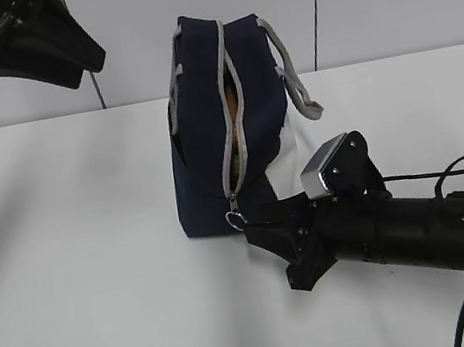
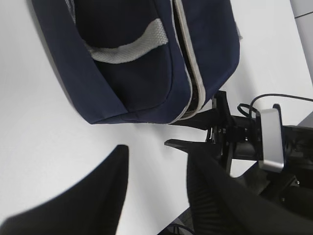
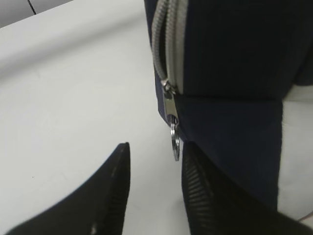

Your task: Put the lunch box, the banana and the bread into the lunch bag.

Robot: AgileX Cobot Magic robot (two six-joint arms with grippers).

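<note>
The navy lunch bag [image 1: 209, 142] stands on the white table with its zipper part open along the top. Something brownish shows in the gap [image 1: 231, 98]; I cannot tell what it is. The lunch box and the banana are hidden. The zipper's ring pull [image 1: 234, 220] hangs low on the bag's near end. My right gripper [image 1: 267, 252] is open just in front of it; in the right wrist view the ring [image 3: 175, 147] hangs between the jaws of my right gripper [image 3: 155, 152], close to the right finger. My left gripper [image 1: 60, 51] is open and empty, high at the back left.
In the left wrist view my left gripper [image 2: 156, 161] is off to the side of the bag [image 2: 142, 73], with the right arm [image 2: 244, 139] beyond it. Grey handles [image 1: 290, 70] hang off the bag's right side. A white wall stands behind the table.
</note>
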